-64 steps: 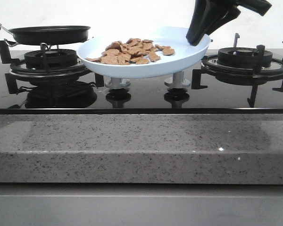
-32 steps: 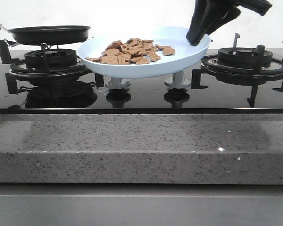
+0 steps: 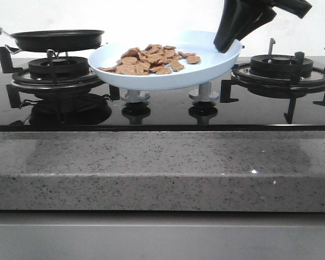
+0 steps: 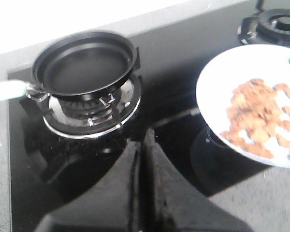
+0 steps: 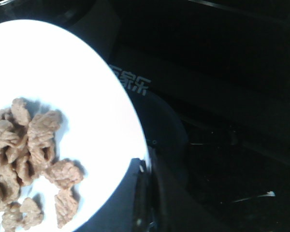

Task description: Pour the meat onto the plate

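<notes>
A speckled grey tabletop (image 3: 162, 168) is seen nearest the camera, and behind it a black glass hob (image 3: 168, 111) is laid. Above the hob's two middle knobs (image 3: 134, 97), the plate (image 3: 206, 67) is held off the surface, slightly tilted, by the right gripper (image 3: 227, 44), whose jaws are closed on the plate's right rim (the pinch is shown most plainly in the right wrist view, where the rim (image 5: 135, 159) is met by the dark fingers (image 5: 152, 203)). The meat (image 3: 149, 59) is heaped on the plate, left of its centre. To the left, a black frying pan (image 3: 57, 39) is rested on the left burner (image 3: 57, 70); a second burner (image 3: 281, 67) is seen to the right. The left gripper (image 4: 142, 159) is shown only in its own wrist view, poised above the hob near the pan, its jaws pressed together on nothing.
</notes>
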